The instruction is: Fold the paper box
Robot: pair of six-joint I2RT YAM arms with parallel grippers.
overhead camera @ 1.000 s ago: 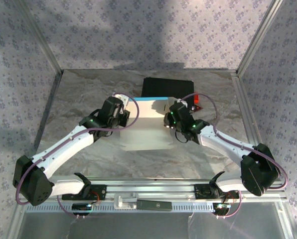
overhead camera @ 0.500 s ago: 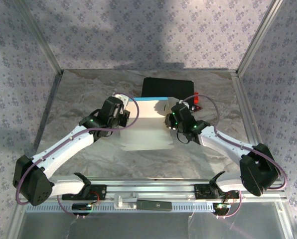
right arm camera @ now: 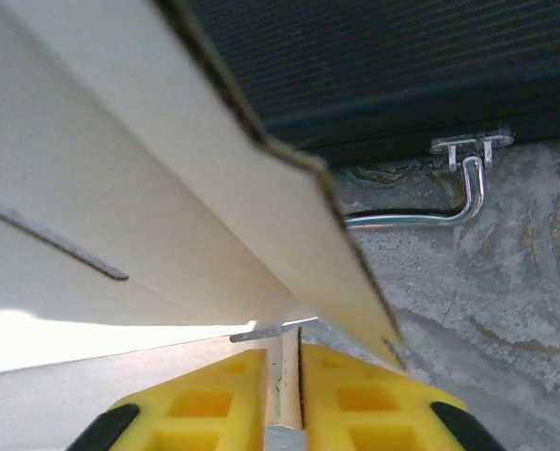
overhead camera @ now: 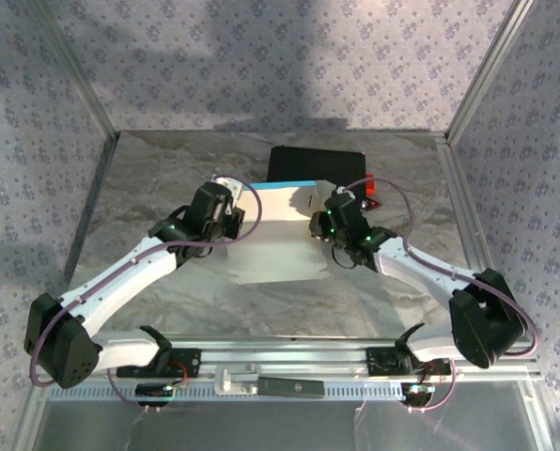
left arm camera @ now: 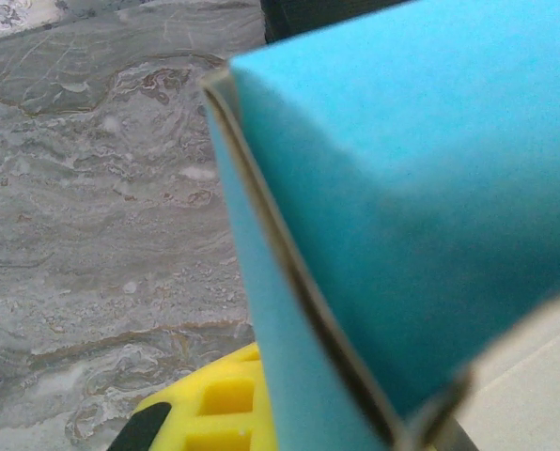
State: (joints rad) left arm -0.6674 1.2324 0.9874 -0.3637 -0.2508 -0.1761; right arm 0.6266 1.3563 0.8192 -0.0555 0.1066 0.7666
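Tight ahead of the right hand (overhead camera: 316,225): the black case (overhead camera: 316,164) sits just beyond it, metal handle (right arm camera: 474,188) close in front. Between the hands, the paper box (overhead camera: 278,249) takes up the gap. Outward of the left hand (overhead camera: 237,221), bare worktop (overhead camera: 139,207) runs open to the side wall (overhead camera: 73,85).

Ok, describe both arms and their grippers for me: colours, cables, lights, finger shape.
The left arm and right arm match: white links, bulky black joints, purple cables looping alongside, small green lights near the wrists. The right gripper has blocky yellow fingers with square recesses and black outer corners; the left gripper looks alike.
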